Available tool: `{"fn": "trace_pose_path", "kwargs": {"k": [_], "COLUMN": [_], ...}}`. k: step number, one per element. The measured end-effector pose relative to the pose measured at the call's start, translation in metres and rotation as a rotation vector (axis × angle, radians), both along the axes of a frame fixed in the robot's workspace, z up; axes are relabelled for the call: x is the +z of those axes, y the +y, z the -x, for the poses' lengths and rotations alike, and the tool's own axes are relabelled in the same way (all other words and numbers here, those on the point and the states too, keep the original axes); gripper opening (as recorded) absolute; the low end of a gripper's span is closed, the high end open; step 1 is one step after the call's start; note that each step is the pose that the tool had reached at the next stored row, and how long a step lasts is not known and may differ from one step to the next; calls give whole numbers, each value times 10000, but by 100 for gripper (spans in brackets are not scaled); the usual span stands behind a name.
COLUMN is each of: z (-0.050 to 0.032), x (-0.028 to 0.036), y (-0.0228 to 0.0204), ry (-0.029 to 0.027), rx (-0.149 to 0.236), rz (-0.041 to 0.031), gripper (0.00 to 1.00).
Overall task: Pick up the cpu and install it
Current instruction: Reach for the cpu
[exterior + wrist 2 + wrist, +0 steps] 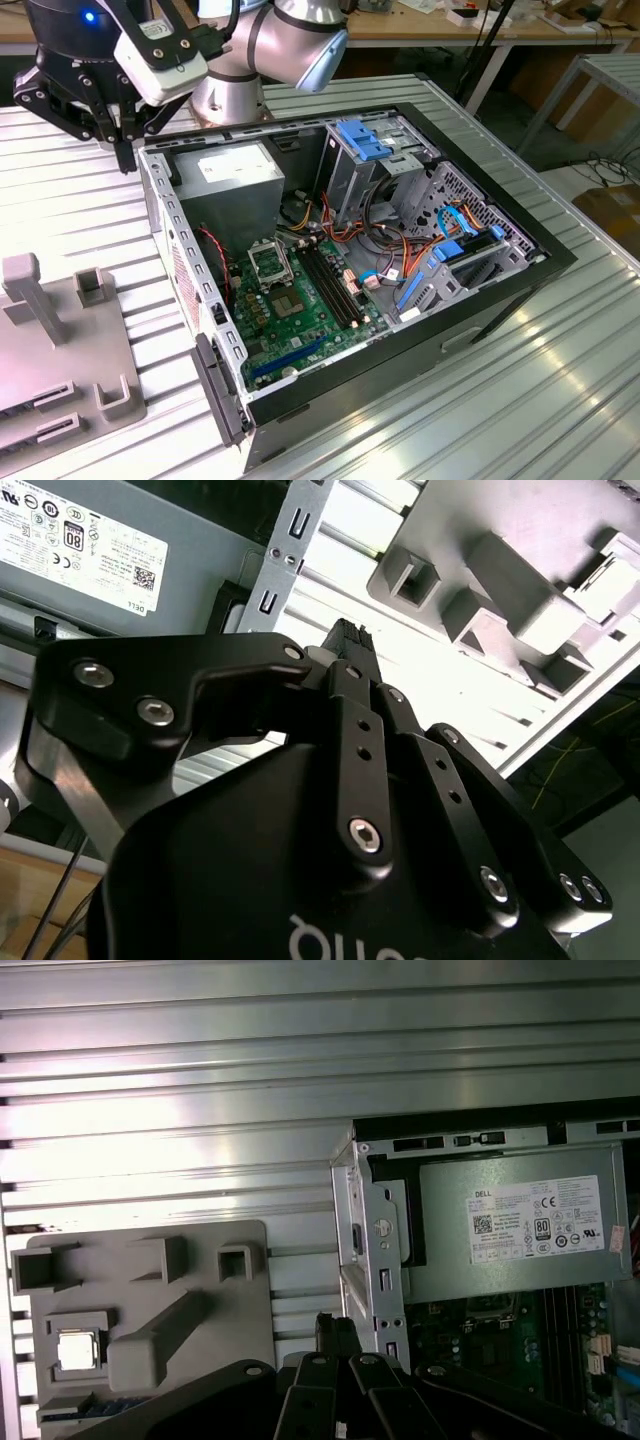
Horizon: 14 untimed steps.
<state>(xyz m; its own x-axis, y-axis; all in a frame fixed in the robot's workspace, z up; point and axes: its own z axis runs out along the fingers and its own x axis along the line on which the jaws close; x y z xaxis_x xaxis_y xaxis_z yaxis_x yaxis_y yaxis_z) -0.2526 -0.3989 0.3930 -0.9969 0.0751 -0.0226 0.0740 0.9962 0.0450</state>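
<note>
1. The gripper (126, 162) hangs over the ribbed metal table (560, 380), just outside the far corner of the open computer case (556, 256) at the exterior view's left. It touches nothing.
2. Its fingers are drawn together into one tip in both wrist views, and nothing is between them.
3. The cpu (78, 1350) lies flat in a square pocket of the grey tray (60, 360), which sits on the table nearer and to the exterior view's left of the case. It is well apart from the gripper.
4. Inside the case, the socket (268, 262) on the motherboard (300, 320) sits just near of the power supply (235, 170), and it looks unfilled.
5. I judge the task barely begun: the cpu is not yet picked up, and nothing is installed.
</note>
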Motion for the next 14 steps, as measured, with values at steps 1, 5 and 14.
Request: {"fn": "trace_pose_path", "kwargs": {"k": [1, 5, 14], "z": [1, 2, 165], "x": [0, 0, 0], "y": [0, 0, 0], "ry": [0, 0, 0], "rx": [-2, -1, -1], "rz": [0, 0, -1], "gripper": [11, 11, 11]}}
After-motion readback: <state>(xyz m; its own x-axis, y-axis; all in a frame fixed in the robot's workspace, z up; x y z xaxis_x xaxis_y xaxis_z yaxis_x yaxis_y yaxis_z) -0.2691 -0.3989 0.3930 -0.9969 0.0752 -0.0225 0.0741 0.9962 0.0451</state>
